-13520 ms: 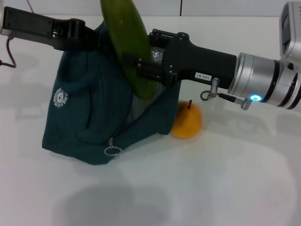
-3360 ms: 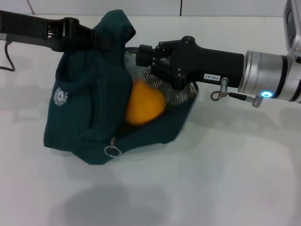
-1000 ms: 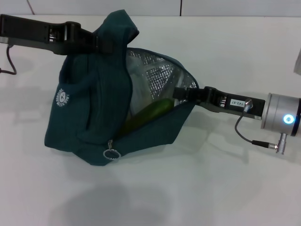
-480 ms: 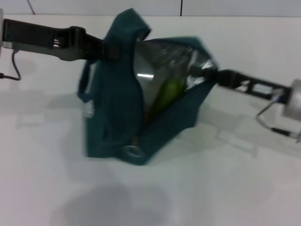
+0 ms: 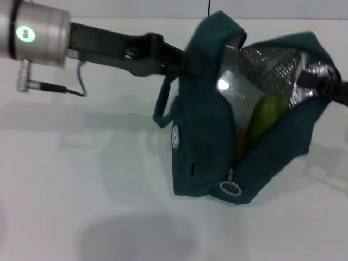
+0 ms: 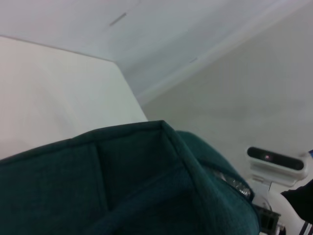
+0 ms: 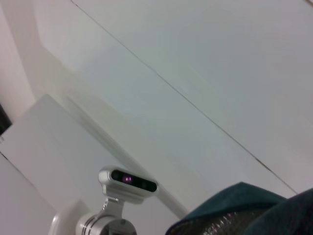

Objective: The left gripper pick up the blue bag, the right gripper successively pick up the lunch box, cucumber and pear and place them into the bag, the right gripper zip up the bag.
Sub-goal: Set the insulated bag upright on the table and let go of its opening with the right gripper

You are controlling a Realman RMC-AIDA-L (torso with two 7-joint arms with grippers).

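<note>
Blue bag, unreadable round white logo, in left gripper fingers' grip

The blue bag is being held upright near the table's right edge, the cucumber and pear being carried inside, left gripper at its top.

No readable text anywhere. Only mark: small white round logo on side of blue bag, seen edge-on in head view, lettering too small/skewed to make out. Wrist views: no labels, nos. or signs legible.
</note>
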